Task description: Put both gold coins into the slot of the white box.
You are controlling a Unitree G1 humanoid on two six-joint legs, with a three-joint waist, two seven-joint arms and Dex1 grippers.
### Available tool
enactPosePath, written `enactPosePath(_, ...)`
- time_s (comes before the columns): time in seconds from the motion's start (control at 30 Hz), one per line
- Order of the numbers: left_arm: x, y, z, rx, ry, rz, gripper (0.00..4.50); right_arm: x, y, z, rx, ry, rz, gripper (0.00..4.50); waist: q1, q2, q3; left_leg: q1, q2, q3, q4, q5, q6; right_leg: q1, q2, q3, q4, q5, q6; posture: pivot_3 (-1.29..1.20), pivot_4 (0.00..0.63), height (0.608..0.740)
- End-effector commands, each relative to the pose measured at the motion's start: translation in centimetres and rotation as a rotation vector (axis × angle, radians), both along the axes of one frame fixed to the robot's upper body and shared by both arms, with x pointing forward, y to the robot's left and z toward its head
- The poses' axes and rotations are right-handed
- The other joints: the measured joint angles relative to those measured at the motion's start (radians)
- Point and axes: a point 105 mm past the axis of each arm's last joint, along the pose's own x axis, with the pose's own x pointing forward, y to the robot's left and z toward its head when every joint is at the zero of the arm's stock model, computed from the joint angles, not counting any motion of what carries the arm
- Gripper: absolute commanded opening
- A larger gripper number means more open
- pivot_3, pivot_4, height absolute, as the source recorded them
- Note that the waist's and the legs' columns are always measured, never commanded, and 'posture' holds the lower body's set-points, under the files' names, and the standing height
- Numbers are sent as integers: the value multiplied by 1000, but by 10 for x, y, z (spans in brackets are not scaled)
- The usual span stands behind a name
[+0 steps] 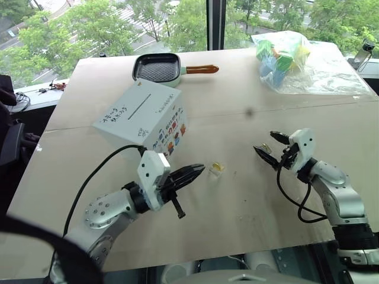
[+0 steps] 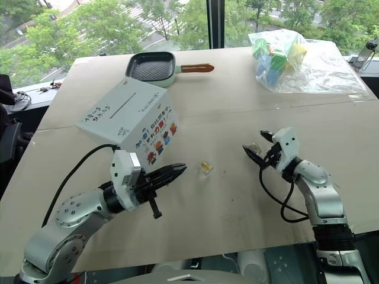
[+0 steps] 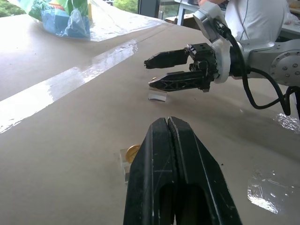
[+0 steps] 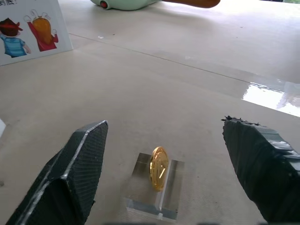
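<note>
the white box (image 1: 142, 115) sits tilted on the desk (image 1: 237, 195), left of centre, its plain face with the thin dark slot (image 1: 141, 106) turned upward and the side with the cartoon figures facing the robot. behind it lies a square grill pan (image 1: 159, 68) with an orange handle, and at the far right corner a clear plastic bag (image 1: 290, 59) of colourful items. the two gold coins each stand on edge in a small clear block. one coin (image 1: 217, 168) is on the desk just beyond the tip of the left tool (image 1: 192, 174), between the two arms; in the left wrist view that coin (image 3: 132, 152) shows just beside the tool's fingers (image 3: 159, 154), which are pressed together and grasp nothing. the other coin (image 4: 158, 168) stands upright in its block (image 4: 154, 192) between the fingers of the right tool (image 1: 271, 148), which are spread wide to either side of it and well clear of it, so nothing is grasped. both tools hover low over the desk, pointing toward each other.
</note>
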Motion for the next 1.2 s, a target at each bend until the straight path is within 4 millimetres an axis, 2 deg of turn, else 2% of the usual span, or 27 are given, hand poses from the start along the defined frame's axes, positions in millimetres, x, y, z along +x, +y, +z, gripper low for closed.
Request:
enactPosePath(0.03,-6,-3,7,4,-44,-16,0,-4,4,8,-14,-40,15,2452,0,0,0,0,0,0,0,0,0,0,0,0,0,0,0,0,150,721)
enactPosePath(0.07,-6,-3,7,5,-44,-14,0,-4,4,6,-16,-31,16,1834,0,0,0,0,0,0,0,0,0,0,0,0,0,0,0,0,150,721)
enactPosePath(0.1,-6,-3,7,6,-44,-13,0,-5,5,5,-15,-25,16,1538,0,0,0,0,0,0,0,0,0,0,0,0,0,0,0,0,150,721)
enactPosePath(0.13,-6,-2,6,7,-44,-11,0,-5,5,4,-17,-21,17,1019,0,0,0,0,0,0,0,0,0,0,0,0,0,0,0,0,150,721)
enactPosePath(0.17,-6,-2,6,8,-44,-9,0,-6,4,2,-19,-15,14,913,0,0,0,0,0,0,0,0,0,0,0,0,0,0,0,0,150,721)
enactPosePath(0.23,-6,-1,6,9,-43,-6,0,-6,3,1,-23,-10,11,106,0,0,0,0,0,0,0,0,0,0,0,0,0,0,0,0,150,721)
enactPosePath(0.27,-7,-1,5,10,-43,-5,0,-6,2,1,-24,-9,10,35,0,0,0,0,0,0,0,0,0,0,0,0,0,0,0,0,150,721)
enactPosePath(0.4,-8,0,4,11,-43,0,0,-4,-1,7,39,-10,-15,35,0,0,0,0,0,0,0,0,0,0,0,0,0,0,0,0,150,721)
enactPosePath(0.6,-3,-1,17,-83,-55,15,0,-6,3,34,338,48,3,35,0,0,0,0,0,0,0,0,0,0,0,0,0,0,0,0,150,721)
enactPosePath(0.73,-2,-8,35,-279,-27,-15,0,-15,20,59,570,110,115,35,0,0,0,0,0,0,0,0,0,0,0,0,0,0,0,0,150,721)
enactPosePath(0.83,-5,-20,58,-555,36,-106,0,-29,46,85,733,168,289,35,0,0,0,0,0,-1,0,0,0,0,0,0,0,0,0,0,150,721)
enactPosePath(0.97,-2,-27,75,-789,123,-193,0,-43,70,114,849,183,442,35,-1,0,0,0,0,-1,1,0,0,0,0,-1,1,0,0,0,150,721)
enactPosePath(1.1,8,-32,85,-896,154,-210,0,-52,91,143,896,82,542,35,-2,0,0,0,0,-1,1,0,0,0,0,-1,1,0,0,0,150,721)
enactPosePath(1.2,29,-20,99,-964,68,-102,0,-50,99,162,952,-39,568,35,-2,0,0,0,0,-1,1,0,0,0,0,-1,2,0,0,0,150,721)
